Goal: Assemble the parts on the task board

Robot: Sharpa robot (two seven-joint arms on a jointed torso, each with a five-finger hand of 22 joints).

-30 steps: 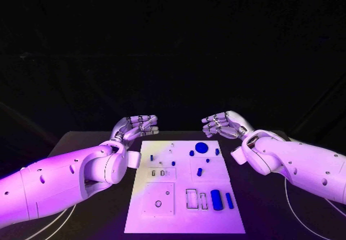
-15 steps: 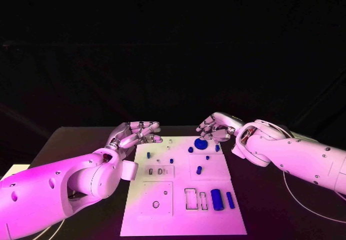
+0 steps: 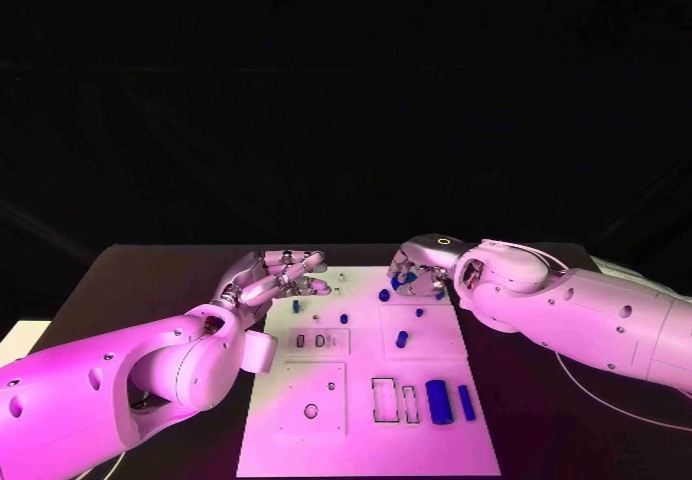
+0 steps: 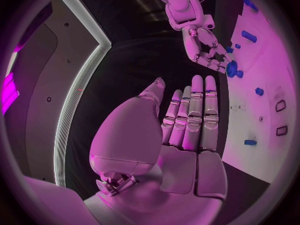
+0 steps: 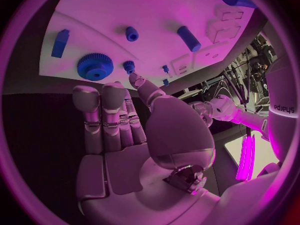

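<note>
Parts sit scattered over the white task board [image 3: 368,400] mid-table, and the blue gear [image 5: 95,66] lies at its far end, right by the right hand [image 5: 125,120]. That hand hovers there, fingers curled, holding nothing. The left hand [image 4: 187,117] waits flat and empty beside the board's far left edge. Risk, I'd say: fingertips clip the small peg [image 5: 129,66] beside the gear and knock it loose.

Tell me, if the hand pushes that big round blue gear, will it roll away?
Probably not. The blue gear lies flat on the white task board, so it would likely slide. Its toothed rim should give fingers some grip. It looks rigid, not floppy.
</note>
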